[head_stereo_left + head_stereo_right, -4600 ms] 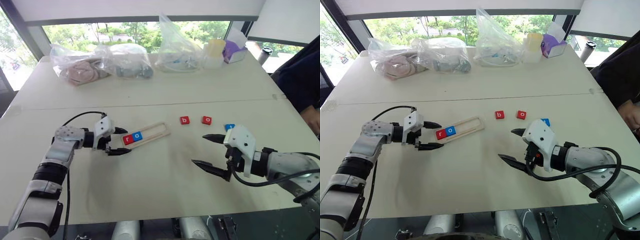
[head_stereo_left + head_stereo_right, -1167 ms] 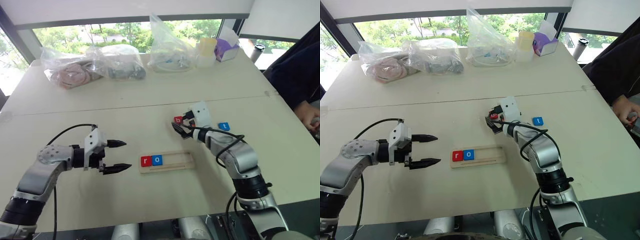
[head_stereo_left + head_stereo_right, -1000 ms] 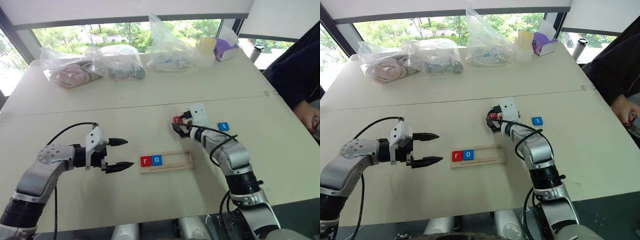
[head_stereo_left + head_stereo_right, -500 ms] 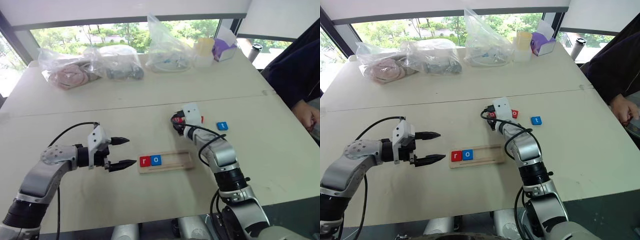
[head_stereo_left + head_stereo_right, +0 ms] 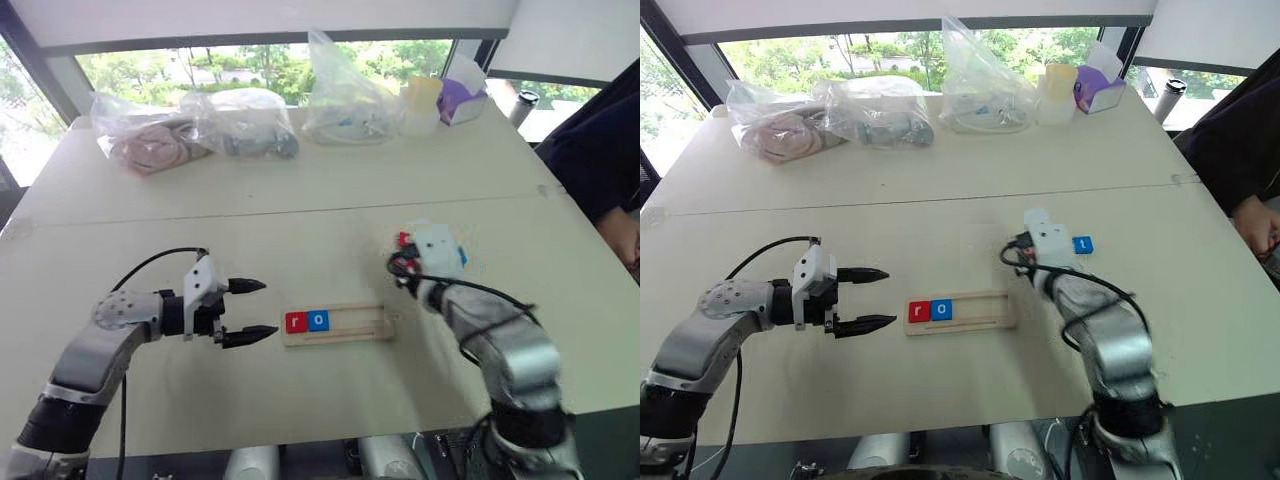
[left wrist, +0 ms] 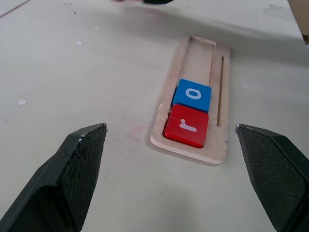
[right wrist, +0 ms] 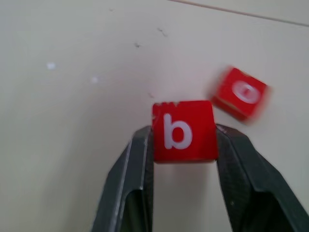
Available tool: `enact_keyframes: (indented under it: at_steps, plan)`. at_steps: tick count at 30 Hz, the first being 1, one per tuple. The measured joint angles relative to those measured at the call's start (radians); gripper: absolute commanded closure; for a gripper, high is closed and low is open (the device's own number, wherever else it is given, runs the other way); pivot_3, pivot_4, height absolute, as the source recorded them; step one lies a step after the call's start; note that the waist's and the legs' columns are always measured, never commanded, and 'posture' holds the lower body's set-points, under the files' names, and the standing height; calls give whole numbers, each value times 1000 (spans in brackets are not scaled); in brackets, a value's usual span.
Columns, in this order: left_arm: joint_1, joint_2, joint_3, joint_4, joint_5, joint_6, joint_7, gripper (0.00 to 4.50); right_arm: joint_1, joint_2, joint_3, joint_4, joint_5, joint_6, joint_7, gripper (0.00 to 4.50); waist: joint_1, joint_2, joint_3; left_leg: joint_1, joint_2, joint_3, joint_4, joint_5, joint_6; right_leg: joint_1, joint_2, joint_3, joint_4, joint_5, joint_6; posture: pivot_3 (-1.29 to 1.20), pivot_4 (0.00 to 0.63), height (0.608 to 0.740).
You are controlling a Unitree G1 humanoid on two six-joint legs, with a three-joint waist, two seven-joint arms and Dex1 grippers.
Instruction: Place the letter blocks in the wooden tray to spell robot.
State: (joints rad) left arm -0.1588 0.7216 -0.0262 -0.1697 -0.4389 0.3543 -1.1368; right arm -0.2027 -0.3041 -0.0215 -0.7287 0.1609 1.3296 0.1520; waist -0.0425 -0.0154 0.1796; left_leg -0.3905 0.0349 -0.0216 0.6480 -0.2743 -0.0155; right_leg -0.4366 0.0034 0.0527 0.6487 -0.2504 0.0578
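Observation:
The wooden tray lies mid-table with a red r block and a blue o block side by side at its left end; the rest of its slot is bare. My left gripper is open, just left of the tray and pointing at it. My right gripper is shut on a red b block, held above the table right of the tray. A red o block lies on the table just beyond it. A blue t block sits right of the right gripper.
Several clear plastic bags line the table's far edge, with a cup and a purple box beside them. A person's dark sleeve is at the right edge. A seam crosses the table.
My right gripper shut on the red b block, lifted it and drew back toward me and to the right. The left gripper stayed open but moved sideways and up a little. The camera shifted a little.

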Motion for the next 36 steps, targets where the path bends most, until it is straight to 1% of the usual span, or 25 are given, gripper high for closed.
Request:
enact_keyframes:
  at_steps: [3, 7, 13, 19, 21, 22, 24, 25, 26, 30, 32, 33, 36]
  plan:
    - [-25, -17, -15, 21, 13, -22, -12, 0, 86, 10, -44, -138, 18, 125, 10, 3335, -2, 0, 0, 1, 0, 0, 0, 0, 0, 0, 1, 0, 0, 0, -1, 0, 150, 740]
    - [-43, -36, -41, 54, 21, -41, -25, 0, 144, 60, -85, -217, 18, 214, 1, 3335, -2, 0, 0, 1, 0, 0, 0, 0, 0, 1, 1, 1, 0, 0, -1, 0, 150, 740]
    - [-83, -56, -52, 90, 37, -60, -42, 0, 168, 91, -107, -218, 1, 210, -30, 3335, -2, 0, 0, 1, 0, 0, 1, 0, 0, 1, 1, 1, 0, 0, -1, 0, 150, 740]
    - [-88, -59, -67, 90, 37, -61, -42, 0, 167, 93, -107, -180, -1, 174, -35, 3335, -2, 0, 0, 1, 0, 0, 0, 0, 0, 0, 1, 1, 0, 0, -1, 0, 150, 740]
    - [-88, -59, -67, 90, 37, -61, -39, 0, 163, 91, -106, -167, 0, 165, -31, 2285, -2, 0, 0, 1, 0, 0, 0, 0, 0, 1, 1, 1, 0, 0, -1, 0, 150, 740]
    - [-87, -59, -67, 90, 37, -61, -38, 0, 163, 85, -105, -163, 4, 162, -23, 1878, -2, 0, 0, 1, 0, 0, 0, 0, 0, 1, 1, 1, 0, 0, -1, 0, 150, 740]
    - [-86, -58, -66, 89, 37, -61, -34, 0, 159, 36, -100, -154, 20, 145, 12, 846, -2, 0, 0, 1, 0, 0, 1, 0, 0, 1, 1, 1, -1, 0, -1, 0, 150, 740]
    - [-84, -58, -66, 88, 37, -61, -33, 0, 153, -28, -92, -150, 34, 130, 48, 319, -2, 0, 0, 1, 0, 1, 1, 0, 0, 1, 0, 1, -1, 0, -1, 0, 150, 740]
    - [-82, -58, -66, 88, 37, -61, -32, 0, 145, -83, -87, -150, 49, 120, 81, 75, -2, 0, 0, 1, -1, 1, 1, 0, 0, 1, 0, 1, -1, 0, -1, 0, 150, 740]
    - [-80, -53, -66, 88, 37, -61, -34, 0, 106, -331, -84, -130, 143, 44, 286, 75, -2, 0, 0, 1, -1, 1, 1, 0, 0, 2, 0, 1, -1, 0, -1, 0, 150, 740]
    - [-81, -51, -66, 89, 37, -61, -36, 0, 101, -474, -92, -68, 184, -73, 427, 75, -1, -1, 1, 1, -1, 0, 1, 0, 0, 2, 1, 1, -2, 0, -1, 0, 150, 740]
    - [-82, -50, -66, 89, 38, -62, -37, 0, 102, -505, -103, -48, 192, -113, 470, 75, -1, -2, 1, 1, -1, 0, 1, 0, 0, 2, 1, 1, -2, 0, -1, 0, 150, 740]
    - [-86, -50, -65, 89, 38, -64, -36, 0, 129, -598, -129, 68, 210, -380, 666, 75, 0, -4, 2, 2, -1, 0, 1, 0, 0, 3, 1, 0, -2, 0, -1, 0, 150, 740]
